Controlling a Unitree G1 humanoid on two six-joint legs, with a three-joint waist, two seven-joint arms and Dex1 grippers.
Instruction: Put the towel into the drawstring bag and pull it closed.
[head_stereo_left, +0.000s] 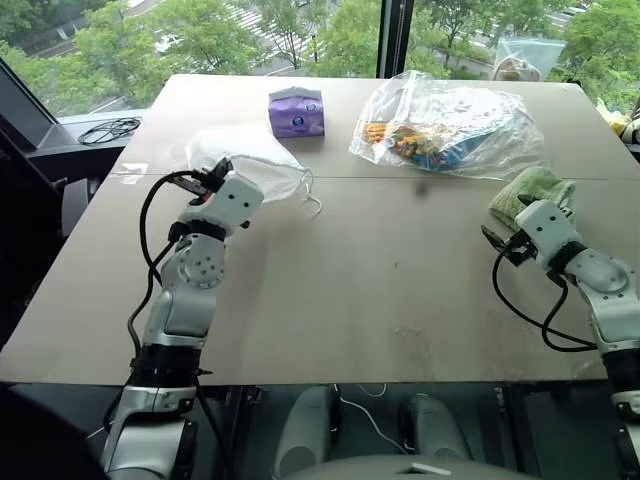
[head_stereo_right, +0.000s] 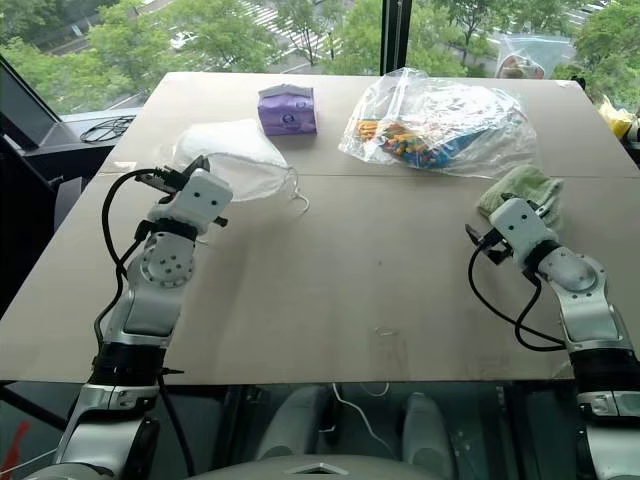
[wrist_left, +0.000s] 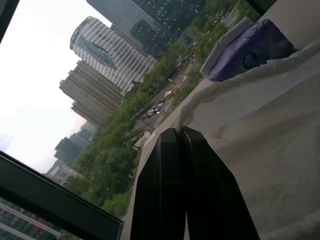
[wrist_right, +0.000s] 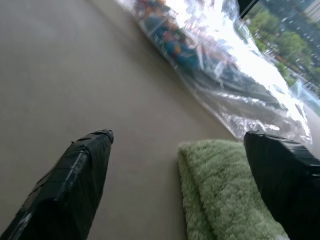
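No text or label can be read anywhere.

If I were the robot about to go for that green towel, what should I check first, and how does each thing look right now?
1. Right gripper open wide enough: ok, fingers spread apart.
2. Towel lined up between those fingers: not ok, it sits toward one finger, not centred.
3. Towel free of the clear plastic bag: ok, beside it, not under it.
4. Left gripper shut on the drawstring bag: ok, fingers closed at the white fabric.
5. Bag mouth held open for the towel: cannot tell.
6. Purple tissue pack out of the way: ok, behind the bag.
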